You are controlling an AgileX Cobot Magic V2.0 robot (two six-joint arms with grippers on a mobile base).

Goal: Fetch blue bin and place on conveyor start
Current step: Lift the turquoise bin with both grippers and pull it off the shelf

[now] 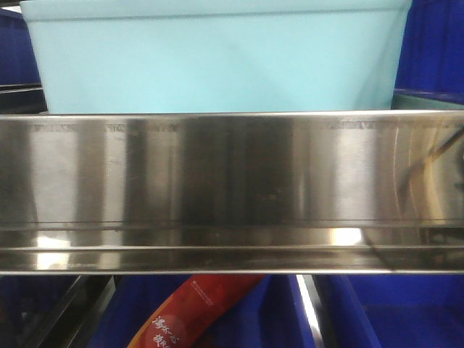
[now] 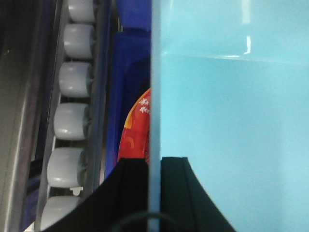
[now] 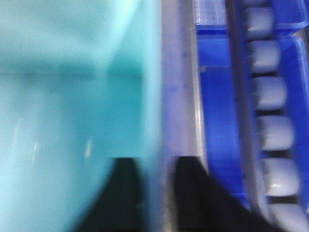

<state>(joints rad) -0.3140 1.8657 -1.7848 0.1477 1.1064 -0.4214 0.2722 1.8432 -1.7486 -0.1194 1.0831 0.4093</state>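
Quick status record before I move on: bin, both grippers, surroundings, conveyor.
bin: pale aqua plastic tub, seen above the shiny stainless-steel rail
left gripper: clamped across the tub wall
right gripper: straddles the tub wall; blurred, grip unclear
nearby: dark blue crates, grey rollers, red packet
black conveyor belt: not in view
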